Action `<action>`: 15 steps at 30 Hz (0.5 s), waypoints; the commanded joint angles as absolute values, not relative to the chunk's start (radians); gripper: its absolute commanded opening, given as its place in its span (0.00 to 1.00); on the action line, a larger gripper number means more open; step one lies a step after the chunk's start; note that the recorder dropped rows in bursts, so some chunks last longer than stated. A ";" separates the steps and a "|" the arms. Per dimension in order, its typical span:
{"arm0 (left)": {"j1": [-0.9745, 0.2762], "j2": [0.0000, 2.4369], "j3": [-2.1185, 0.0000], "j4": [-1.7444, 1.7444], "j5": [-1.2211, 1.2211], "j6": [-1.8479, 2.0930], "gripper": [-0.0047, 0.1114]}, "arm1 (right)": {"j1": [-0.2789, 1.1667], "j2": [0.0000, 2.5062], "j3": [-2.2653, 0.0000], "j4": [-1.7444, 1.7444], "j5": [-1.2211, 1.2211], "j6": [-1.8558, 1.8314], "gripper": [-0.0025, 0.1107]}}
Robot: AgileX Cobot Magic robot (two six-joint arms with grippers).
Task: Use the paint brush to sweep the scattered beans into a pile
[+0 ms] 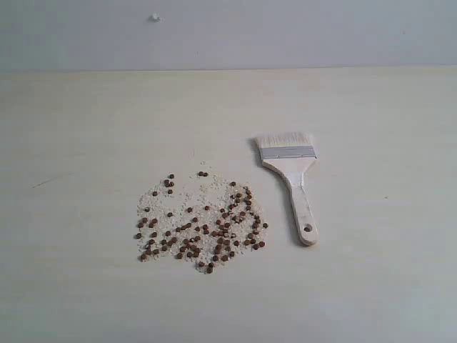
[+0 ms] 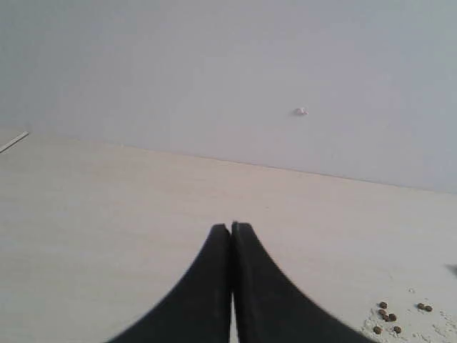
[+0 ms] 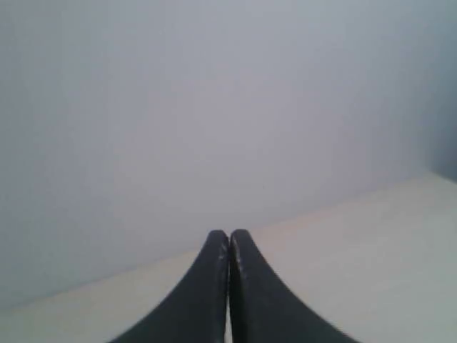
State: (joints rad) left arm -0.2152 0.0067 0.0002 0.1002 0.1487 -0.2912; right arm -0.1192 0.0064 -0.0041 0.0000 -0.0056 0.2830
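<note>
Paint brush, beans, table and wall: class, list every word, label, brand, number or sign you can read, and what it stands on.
No readable text anywhere.
The paint brush shows bare wood and a plain metal band; the beans, table and wall carry no print.
The left gripper and right gripper are plain black, unmarked.

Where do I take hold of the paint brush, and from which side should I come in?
Grip the paint brush by its wooden handle, midway between the ferrule and the hole end, coming straight down from above with jaws across its narrow width. It lies flat on the table, bristles toward the wall, right of the beans, so the right gripper, now shut, seems nearer.
</note>
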 commanded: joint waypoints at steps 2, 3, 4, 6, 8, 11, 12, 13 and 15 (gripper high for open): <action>-0.223 0.000 0.000 0.096 0.145 -0.292 0.04 | -0.124 0.000 0.000 0.000 -0.203 0.282 0.02; -0.223 0.000 0.000 0.096 0.145 -0.292 0.04 | -0.124 0.000 0.000 0.000 -0.245 0.283 0.02; -0.223 0.000 0.000 0.096 0.145 -0.292 0.04 | -0.124 0.000 0.000 0.000 -0.307 0.309 0.02; -0.223 0.000 0.000 0.096 0.145 -0.292 0.04 | -0.124 0.000 0.000 0.000 -0.367 0.355 0.02; -0.223 0.000 0.000 0.096 0.145 -0.292 0.04 | -0.124 0.000 0.000 0.028 -0.371 0.399 0.02; -0.223 0.000 0.000 0.096 0.145 -0.292 0.04 | -0.124 0.029 -0.053 0.030 -0.366 0.407 0.02; -0.223 0.000 0.000 0.096 0.145 -0.292 0.04 | -0.124 0.058 -0.076 0.027 -0.352 0.407 0.02; -0.223 0.000 0.000 0.096 0.145 -0.292 0.04 | -0.124 0.095 -0.112 0.024 -0.321 0.407 0.02; -0.223 0.000 0.000 0.096 0.145 -0.292 0.04 | -0.124 0.180 -0.162 0.024 -0.281 0.409 0.02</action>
State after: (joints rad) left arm -0.2152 0.0067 0.0002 0.1002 0.1487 -0.2912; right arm -0.1192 0.0935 -0.1047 0.0296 -0.3273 0.4034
